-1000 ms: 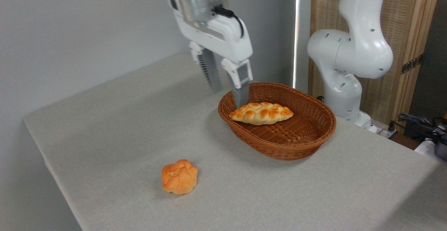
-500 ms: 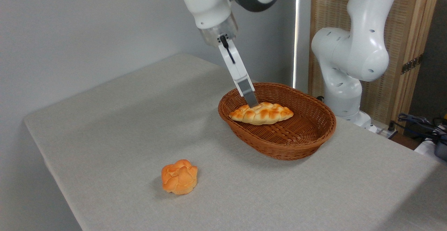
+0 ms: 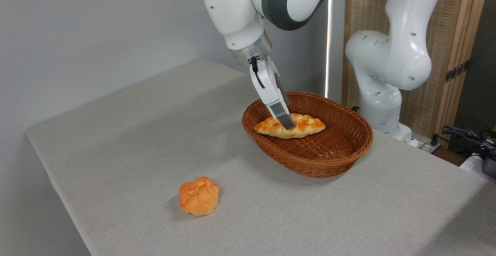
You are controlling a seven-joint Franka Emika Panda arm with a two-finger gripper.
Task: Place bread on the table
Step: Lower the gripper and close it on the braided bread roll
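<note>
Bread: long braided golden-brown loaf (image 3: 300, 126) w/ pale creases, tapered both ends, lying inside the basket, toward its back-left part, long axis running left-right.
Basket: oval brown wicker basket (image 3: 329, 159), sits on the table right of centre, near the arm's base.
Gripper: two-finger gripper (image 3: 287, 123) seen edge-on, tilted, tips down at the loaf's middle. Near finger (image 3: 282, 114) lies across the front of the loaf; other finger mostly hidden behind it. The jaws are spread, not pressed onto the bread.
Contact: fingertip overlaps the loaf's top-centre in view; touching or just above, can't say which.
Arm: white Panda arm (image 3: 391, 54), base at the table's right rear, elbow up high, wrist reaching down-left into the basket; blue light on at the wrist.
Table: large rectangular table in plain light grey-beige cloth (image 3: 128, 140).
Bun: small round knobbly orange bun (image 3: 199, 195), on the cloth front-left, well apart from basket.
Backdrop: pale grey wall left, woven wood-framed panel (image 3: 449, 27) behind arm, cables at far right edge.
</note>
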